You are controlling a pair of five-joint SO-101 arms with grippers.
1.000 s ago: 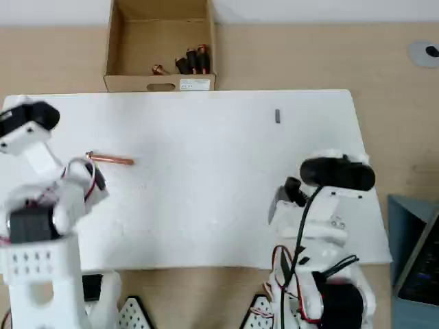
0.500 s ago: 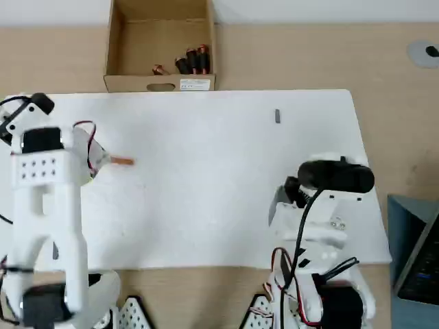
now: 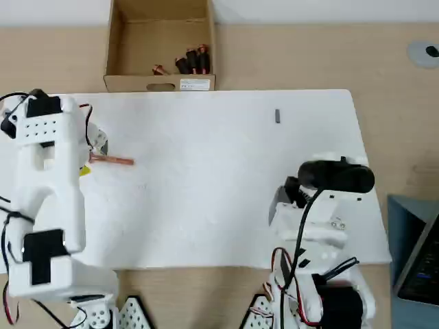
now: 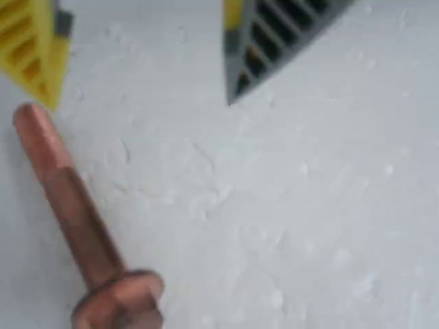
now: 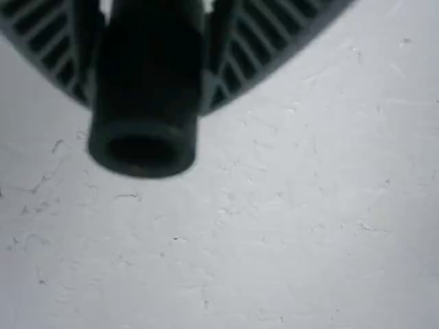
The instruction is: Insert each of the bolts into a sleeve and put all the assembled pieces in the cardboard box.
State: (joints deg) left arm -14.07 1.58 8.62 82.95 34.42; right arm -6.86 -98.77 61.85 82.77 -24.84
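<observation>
A copper bolt (image 3: 113, 160) lies on the white mat (image 3: 219, 205) at the left. My left gripper (image 3: 93, 152) hangs over the bolt's tip end. In the left wrist view it (image 4: 137, 101) is open, with the bolt (image 4: 75, 219) lying just beside the yellow fingertip (image 4: 38, 62). At the mat's right front my right gripper (image 3: 280, 203) is shut on a black sleeve (image 5: 145, 110), held just above the mat. A small thin grey piece lies on the far right of the mat. The cardboard box (image 3: 123, 41) behind the mat holds assembled pieces (image 3: 193, 62) and a copper piece (image 3: 159, 70).
The mat rests on a wooden table. A grey disc (image 3: 423, 53) lies at the far right corner. A laptop (image 3: 413, 257) stands off the mat's right front. The mat's middle is bare.
My left arm has swung away from the front edge and come down over the bolt's tip end. The right arm, with its sleeve, has stayed still.
</observation>
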